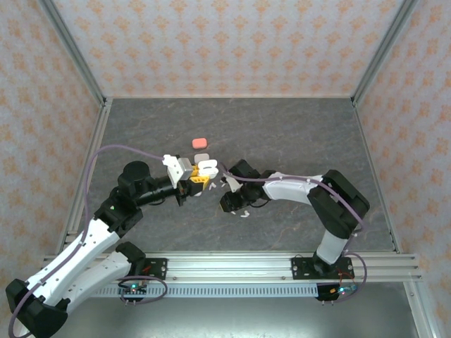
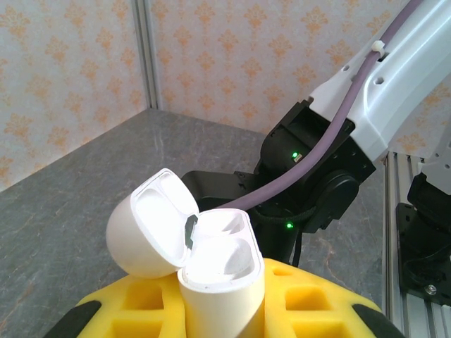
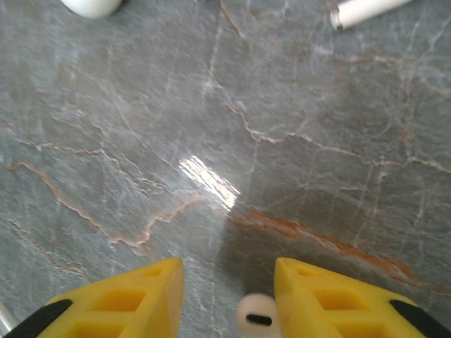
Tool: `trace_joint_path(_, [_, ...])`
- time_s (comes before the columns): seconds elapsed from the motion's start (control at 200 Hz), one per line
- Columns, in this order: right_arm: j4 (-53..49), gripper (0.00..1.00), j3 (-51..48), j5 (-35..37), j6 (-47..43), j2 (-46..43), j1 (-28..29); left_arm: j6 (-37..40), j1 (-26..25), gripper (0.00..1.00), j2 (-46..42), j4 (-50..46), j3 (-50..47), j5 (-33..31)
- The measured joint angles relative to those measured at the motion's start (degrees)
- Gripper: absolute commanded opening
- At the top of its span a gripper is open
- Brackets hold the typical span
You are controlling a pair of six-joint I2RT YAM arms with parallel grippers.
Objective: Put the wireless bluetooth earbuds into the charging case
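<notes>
My left gripper is shut on a white charging case, gripped upright between the yellow fingers. Its lid is swung open to the left, and both sockets look empty. In the top view the case is held just left of my right gripper. The right gripper points down at the table with its jaws open. One white earbud lies between them, close against the right finger. Other white earbuds lie beside that gripper.
A salmon-pink case lies shut on the grey marbled table, beyond the grippers. In the right wrist view a white rounded piece and a white stem lie at the far edge. Patterned walls enclose the table.
</notes>
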Motion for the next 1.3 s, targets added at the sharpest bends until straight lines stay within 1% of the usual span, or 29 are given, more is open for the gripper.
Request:
trace_joint_path(0.696, [-6.10,0.39,0.94,4.09,-0.87,-0.87,0.76,0.00,0.00,0.00,0.00,-0.04,0.00,-0.24])
trace_joint_path(0.896, [-7.21,0.37,0.72,4.55,-1.07,-1.38,0.76,0.00,0.00,0.00,0.00,-0.04,0.00,-0.46])
trace_joint_path(0.966, [-7.23,0.34,0.72,4.59,-1.05,-1.38,0.76,0.00,0.00,0.00,0.00,-0.04,0.00,-0.81])
trace_joint_path(1.126, [-7.34,0.33,0.72,4.98,-1.05,-1.38,0.76,0.00,0.00,0.00,0.00,-0.13,0.00,-1.27])
trace_joint_path(1.296, [-7.34,0.23,0.72,5.81,-0.92,-1.18,0.76,0.02,0.00,0.00,0.00,-0.74,0.00,-1.27])
